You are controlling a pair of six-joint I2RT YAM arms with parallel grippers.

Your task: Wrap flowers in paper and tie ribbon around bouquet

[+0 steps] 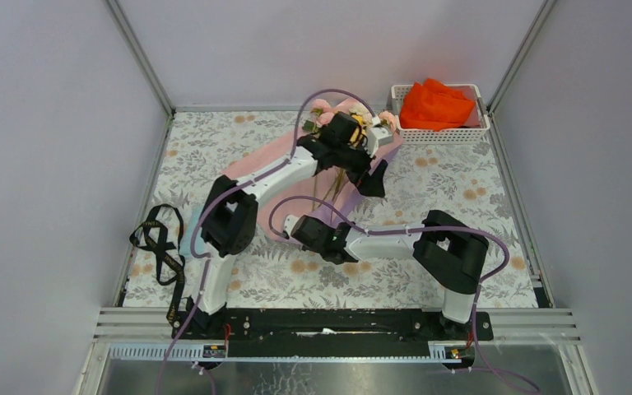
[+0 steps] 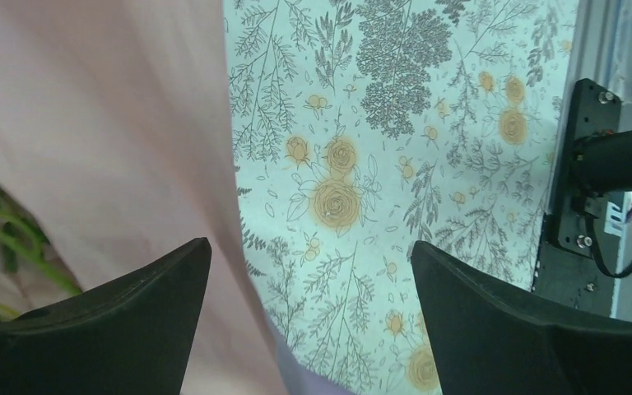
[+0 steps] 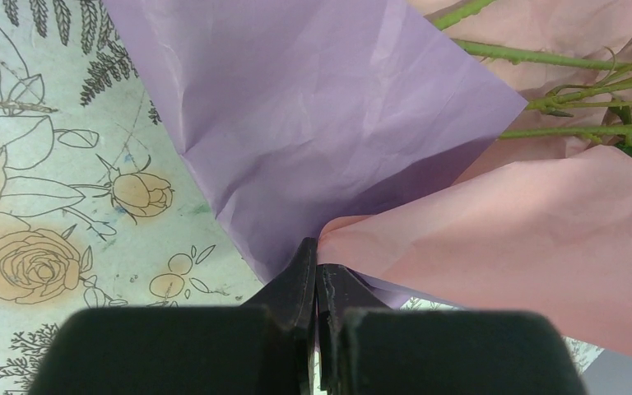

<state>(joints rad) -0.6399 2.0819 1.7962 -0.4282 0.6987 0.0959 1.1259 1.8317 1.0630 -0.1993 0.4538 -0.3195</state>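
**Table** (image 1: pixel 461 185): covered in a floral print cloth. It carries everything listed below.

**Paper** (image 1: pixel 255 160): a large sheet lying across the middle of the table, used here as the reference for all positions. The pale pink face (image 2: pixel 90 123) is up over most of it. A lilac flap (image 3: pixel 313 107) is folded over at its near end.

**Left gripper** (image 2: pixel 311 245): above the far right part of the paper, close by the flower heads. Its fingers (image 2: pixel 132 321) stand wide apart and hold nothing. In the wrist view the paper's pink edge runs down between the fingers. One finger is over the paper and the other over bare tablecloth. Whether either touches the sheet cannot be told.

**Right gripper** (image 3: pixel 317 271): at the paper's near end. Its fingers are pressed together and pinch the sheet at the very tips, where the lilac flap meets a pink fold.

**Basket** (image 1: pixel 440 136): white mesh, at the paper's far right corner and right up against it. It holds an orange cloth (image 1: pixel 436 103).

**Flowers** (image 1: pixel 321 107): pink and pale roses lying on the paper, heads at its far end. Their green stems (image 3: pixel 543 58) run down the pink face towards the pinched end.

**Ribbon** (image 1: pixel 160 247): black and loosely looped, well to the left of the paper at the table's left edge. Neither gripper touches it.
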